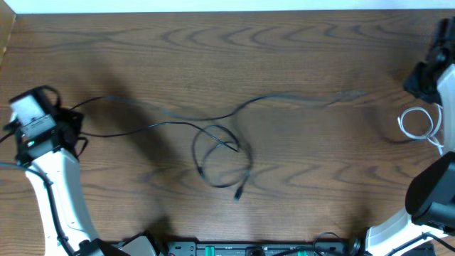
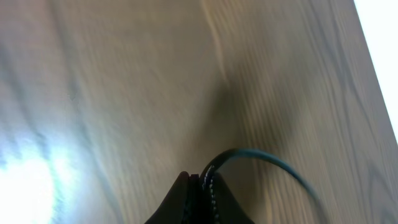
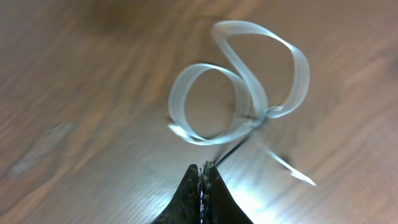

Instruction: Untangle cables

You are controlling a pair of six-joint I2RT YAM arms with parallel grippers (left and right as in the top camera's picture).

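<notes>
Left arm at the table's left edge, wrist bent over, left gripper point(image 2: 198, 182) pinched closed on the black cable point(image 1: 213, 131) partway along; in the left wrist view the cord arcs out rightward from between the fingers; that view is heavily blurred, with glare at lower left. Right arm at the right edge, upper part cut off by the frame; right gripper point(image 3: 202, 175) closed, fingers together, a thin dark strand running up from the tips to the white cable point(image 3: 239, 99); white cable is in loose loops just beside the right edge, motion-smeared, plug ends not readable. Black cable runs from the left edge across the wooden table point(image 1: 306, 50), coils in a loop near the middle, plug end toward the front edge; a fainter stretch continues toward the right, hard to trace.
</notes>
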